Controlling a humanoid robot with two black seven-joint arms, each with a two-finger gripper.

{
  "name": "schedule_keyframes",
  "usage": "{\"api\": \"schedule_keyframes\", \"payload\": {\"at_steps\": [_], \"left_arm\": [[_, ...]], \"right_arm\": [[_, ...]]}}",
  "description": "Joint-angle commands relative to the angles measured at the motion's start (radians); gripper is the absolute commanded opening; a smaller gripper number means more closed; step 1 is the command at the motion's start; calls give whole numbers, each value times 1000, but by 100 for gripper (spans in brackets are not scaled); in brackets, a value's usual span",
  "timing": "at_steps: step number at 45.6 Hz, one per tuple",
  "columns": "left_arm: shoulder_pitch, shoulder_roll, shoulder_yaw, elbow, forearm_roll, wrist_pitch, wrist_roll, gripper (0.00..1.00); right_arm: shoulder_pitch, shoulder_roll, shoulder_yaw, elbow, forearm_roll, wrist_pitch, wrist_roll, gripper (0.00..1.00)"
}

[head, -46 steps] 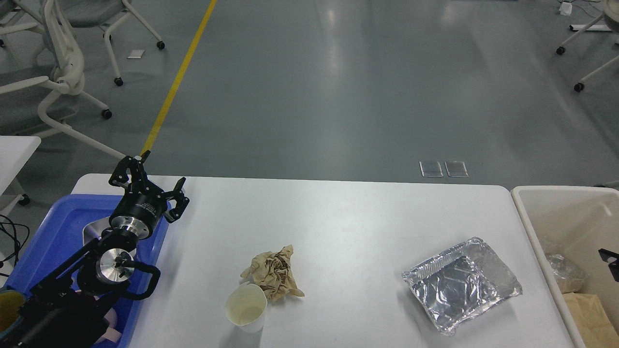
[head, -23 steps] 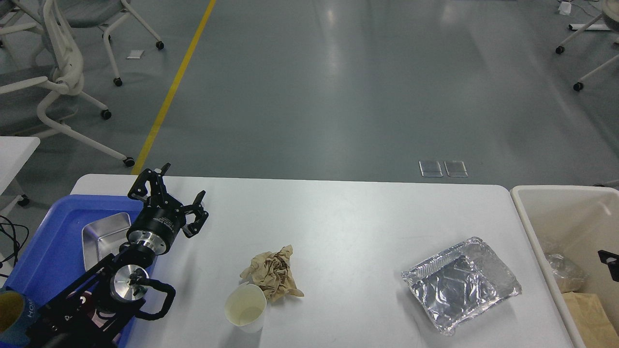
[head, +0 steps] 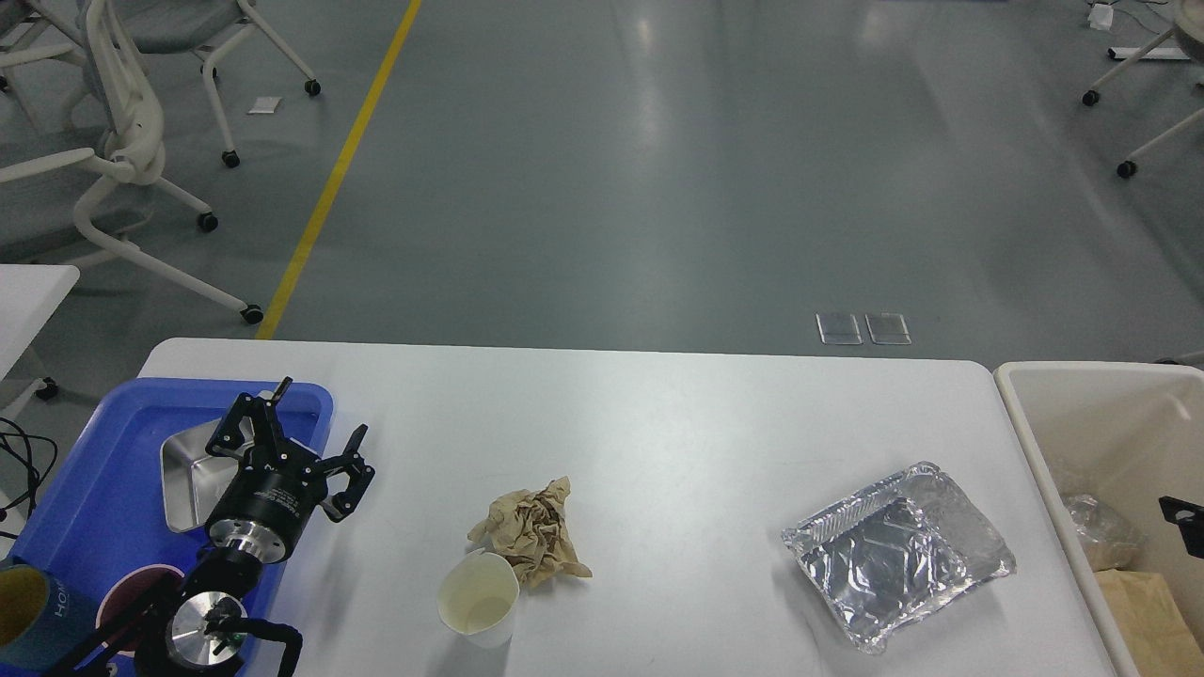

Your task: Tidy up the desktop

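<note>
— Pulled back, hasn't it? That left gripper was further out over the desktop half a second ago; now it sits lower and nearer the robot, right at the edge of the blue tray.

— Yes, and its fingers are spread wide with nothing between them. It hangs over the tray's rim, just beside the shiny metal dish lying inside.

— And the desktop itself?

— Big white top with rounded corners, filling the lower half of the view, grey floor beyond it. Near the front edge stands a paper cup, upright, with a crumpled brown paper wad touching its far side. Well to the right of those lies a crinkled foil bag, turned at an angle.

— What about the tray side?

— The blue tray rests on the desktop's left end. Besides the dish it holds a dark round thing and a yellow-lined cup at the corner — both partly cut off.

— And the right gripper?

— Only a small black bit shows at the right edge, over the beige bin that stands against the desktop's right end. I cannot tell how its fingers stand.
</note>
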Motion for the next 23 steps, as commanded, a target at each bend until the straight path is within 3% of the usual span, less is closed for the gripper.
{"api": "schedule_keyframes", "payload": {"at_steps": [1, 23], "left_arm": [[-4, 17, -3, -2, -1, -24, 6, 96], [-8, 37, -4, -17, -1, -27, 7, 96]], "right_arm": [[0, 0, 0, 0, 5, 0, 0, 100], [12, -14, 3, -24, 82, 35, 17, 100]]}}
